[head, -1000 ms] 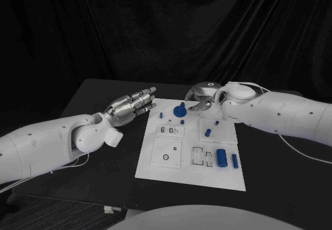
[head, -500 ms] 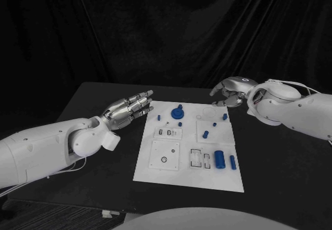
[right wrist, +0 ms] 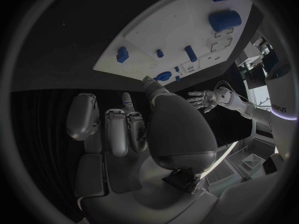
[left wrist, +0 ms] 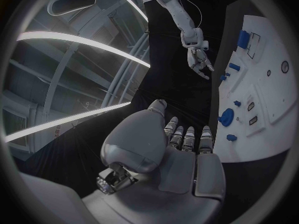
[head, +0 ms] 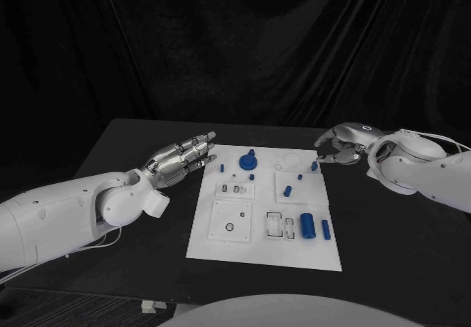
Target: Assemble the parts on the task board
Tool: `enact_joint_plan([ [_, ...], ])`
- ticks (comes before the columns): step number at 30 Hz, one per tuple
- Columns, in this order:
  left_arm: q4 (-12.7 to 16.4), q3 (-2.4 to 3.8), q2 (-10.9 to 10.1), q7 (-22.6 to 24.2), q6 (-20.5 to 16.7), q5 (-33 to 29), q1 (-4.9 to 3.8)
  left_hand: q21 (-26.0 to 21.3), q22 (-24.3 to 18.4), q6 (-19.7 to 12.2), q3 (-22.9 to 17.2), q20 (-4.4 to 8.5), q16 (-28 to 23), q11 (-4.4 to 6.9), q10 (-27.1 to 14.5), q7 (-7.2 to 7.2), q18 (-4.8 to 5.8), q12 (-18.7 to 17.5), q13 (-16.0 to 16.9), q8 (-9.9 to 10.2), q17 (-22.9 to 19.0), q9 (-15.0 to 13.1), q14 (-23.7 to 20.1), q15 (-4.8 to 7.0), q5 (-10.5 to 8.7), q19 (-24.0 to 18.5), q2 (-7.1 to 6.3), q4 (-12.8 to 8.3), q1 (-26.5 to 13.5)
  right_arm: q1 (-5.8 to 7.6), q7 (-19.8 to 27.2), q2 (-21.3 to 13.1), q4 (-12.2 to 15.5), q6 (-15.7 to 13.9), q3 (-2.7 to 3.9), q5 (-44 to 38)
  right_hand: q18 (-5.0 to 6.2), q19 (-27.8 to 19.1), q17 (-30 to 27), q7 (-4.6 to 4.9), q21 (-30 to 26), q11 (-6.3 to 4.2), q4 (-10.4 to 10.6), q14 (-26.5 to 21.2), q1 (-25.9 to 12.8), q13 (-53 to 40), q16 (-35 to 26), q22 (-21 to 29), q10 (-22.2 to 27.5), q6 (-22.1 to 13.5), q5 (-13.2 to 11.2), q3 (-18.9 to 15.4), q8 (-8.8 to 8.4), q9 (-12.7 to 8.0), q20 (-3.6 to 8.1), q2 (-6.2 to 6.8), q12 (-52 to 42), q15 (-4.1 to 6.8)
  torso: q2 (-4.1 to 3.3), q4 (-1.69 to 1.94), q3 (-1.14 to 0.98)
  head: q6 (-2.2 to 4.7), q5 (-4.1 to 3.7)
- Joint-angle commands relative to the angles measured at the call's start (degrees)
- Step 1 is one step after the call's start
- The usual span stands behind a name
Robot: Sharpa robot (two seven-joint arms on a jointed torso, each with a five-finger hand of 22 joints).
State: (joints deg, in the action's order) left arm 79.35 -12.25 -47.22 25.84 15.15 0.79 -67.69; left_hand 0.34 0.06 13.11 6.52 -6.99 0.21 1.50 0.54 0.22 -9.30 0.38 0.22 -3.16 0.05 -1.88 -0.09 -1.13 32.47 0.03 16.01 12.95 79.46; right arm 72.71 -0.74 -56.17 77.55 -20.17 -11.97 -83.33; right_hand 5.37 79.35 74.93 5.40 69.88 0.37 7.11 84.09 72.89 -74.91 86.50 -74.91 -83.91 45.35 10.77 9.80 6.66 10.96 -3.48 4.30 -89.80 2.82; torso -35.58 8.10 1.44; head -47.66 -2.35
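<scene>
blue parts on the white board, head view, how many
8: peg, round knob and stub far left; pin by the right hand; block and small stub mid-board; thick cylinder and thin cylinder near right. Others may be hidden.

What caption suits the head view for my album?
Two robot hands, open left hand and nearly closed right hand, hover beside a white task board with blue parts.

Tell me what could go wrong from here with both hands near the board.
The right hand hovers at the task board's far corner, close to a small blue peg; lowering carelessly could knock it. The left hand hangs open beside the board's edge and might nudge the board if it sweeps inward.
</scene>
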Motion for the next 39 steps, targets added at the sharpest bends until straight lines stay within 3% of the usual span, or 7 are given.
enact_joint_plan([
  [1,0.01,0.06,0.04,0.92,0.69,-0.09,0.16,-0.34,-0.06,-0.02,0.09,-0.50,-0.21,-0.27,0.07,0.49,-0.64,-0.10,0.07,-0.31,-0.05,-0.08,0.09,-0.48,0.22,-0.03,0.01,-0.32,0.43,-0.63,-0.75,-0.09,-0.44,-1.82,0.02,0.22,-0.62,0.01,10.92,-0.41,-0.43,-0.39,0.25,4.06,-0.18,-15.09,-0.50,-6.31,-6.09,-0.19,-0.92,-0.58,-0.28,-0.20,0.28,0.14,-0.20,0.47,0.24,-0.32,-0.04,-0.17,0.03],
  [11,-0.08,0.06,-0.14,1.04,0.84,-0.09,0.57,-0.34,-0.06,-0.06,0.02,-0.52,-0.21,-0.29,0.06,0.51,-0.64,-0.11,0.07,-0.30,-0.05,-0.07,0.09,-0.50,0.27,-0.03,0.04,-0.40,0.45,-2.69,-1.08,1.71,-4.15,-1.06,0.01,0.24,-0.38,-0.58,10.17,-0.54,-1.74,-0.47,0.86,3.69,0.19,-14.46,-1.31,-5.93,-5.43,-0.94,-2.38,-1.25,-0.70,-0.64,0.33,0.47,0.20,0.53,0.25,-0.25,-0.04,-0.06,-0.41],
  [16,-0.09,0.06,-0.27,1.00,0.89,-0.09,0.76,-0.34,-0.06,-0.06,0.02,-0.52,-0.21,-0.29,0.06,0.51,-0.64,-0.11,0.07,-0.30,-0.05,-0.07,0.09,-0.50,0.27,-0.03,0.04,-0.40,0.45,-3.52,-0.79,2.96,-5.94,-0.96,0.01,0.25,-0.51,-0.27,10.52,-0.48,-1.24,-0.48,0.76,3.86,0.79,-15.09,-0.98,-6.19,-6.09,-0.79,-2.53,-1.28,-0.60,-0.68,0.36,0.50,-0.20,0.55,0.24,-0.14,0.10,-0.03,-0.65],
  [22,-0.13,0.06,-0.32,0.87,1.00,-0.09,0.91,-0.34,-0.06,-0.06,0.02,-0.52,-0.21,-0.29,0.06,0.51,-0.64,-0.11,0.07,-0.30,-0.05,-0.07,0.09,-0.50,0.27,-0.03,0.04,-0.40,0.45,-3.88,-0.47,4.36,-7.78,-0.55,0.01,0.25,-0.48,-0.29,10.38,-0.45,-1.47,-0.46,0.60,3.82,1.55,-15.09,-1.13,-6.16,-6.09,-0.54,-2.44,-1.25,-0.43,-0.71,0.38,0.42,-0.20,0.56,0.31,-0.39,0.04,0.16,-0.26],
  [32,-0.08,0.06,-0.43,0.70,1.08,-0.09,1.00,-0.34,-0.06,-0.06,0.02,-0.52,-0.21,-0.29,0.06,0.51,-0.64,-0.11,0.07,-0.30,-0.05,-0.07,0.09,-0.50,0.27,-0.03,0.04,-0.40,0.45,-4.39,-0.07,5.81,-9.67,0.01,0.02,0.26,-0.46,-0.32,10.05,-0.31,-1.79,-0.37,0.54,3.68,2.42,-15.09,-1.49,-6.17,-6.09,0.21,-1.21,-1.31,0.03,-0.66,0.36,0.21,-0.20,0.49,0.40,-0.30,-0.01,-0.21,-0.19],
  [34,-0.08,0.06,-0.46,0.67,1.10,-0.09,1.01,-0.34,-0.06,-0.06,0.02,-0.52,-0.21,-0.29,0.06,0.51,-0.64,-0.11,0.07,-0.30,-0.05,-0.07,0.09,-0.50,0.27,-0.03,0.04,-0.40,0.45,-4.56,-0.04,6.14,-10.17,0.28,0.02,0.26,-0.42,-0.37,9.92,-0.28,-2.11,-0.33,0.46,3.62,3.04,-15.09,-1.67,-6.17,-6.09,0.85,0.90,-1.29,0.42,-0.56,0.33,0.02,-0.20,0.46,0.39,-0.28,0.00,-0.22,-0.21],
  [39,-0.06,0.06,-0.47,0.65,1.15,-0.09,1.03,-0.34,-0.06,-0.05,-0.12,-0.55,-0.21,-0.31,0.08,0.52,-0.63,-0.10,0.08,-0.32,-0.05,-0.08,0.09,-0.54,0.31,-0.03,0.11,-0.54,0.47,-5.12,0.10,6.94,-11.54,0.73,0.02,0.26,-0.37,-0.48,9.67,-0.25,-2.48,-0.31,0.44,3.49,3.34,-15.09,-1.96,-6.12,-6.09,1.48,1.79,-1.33,0.82,-0.38,0.30,-0.06,-0.20,0.43,0.34,-0.28,0.06,-0.21,-0.20],
])
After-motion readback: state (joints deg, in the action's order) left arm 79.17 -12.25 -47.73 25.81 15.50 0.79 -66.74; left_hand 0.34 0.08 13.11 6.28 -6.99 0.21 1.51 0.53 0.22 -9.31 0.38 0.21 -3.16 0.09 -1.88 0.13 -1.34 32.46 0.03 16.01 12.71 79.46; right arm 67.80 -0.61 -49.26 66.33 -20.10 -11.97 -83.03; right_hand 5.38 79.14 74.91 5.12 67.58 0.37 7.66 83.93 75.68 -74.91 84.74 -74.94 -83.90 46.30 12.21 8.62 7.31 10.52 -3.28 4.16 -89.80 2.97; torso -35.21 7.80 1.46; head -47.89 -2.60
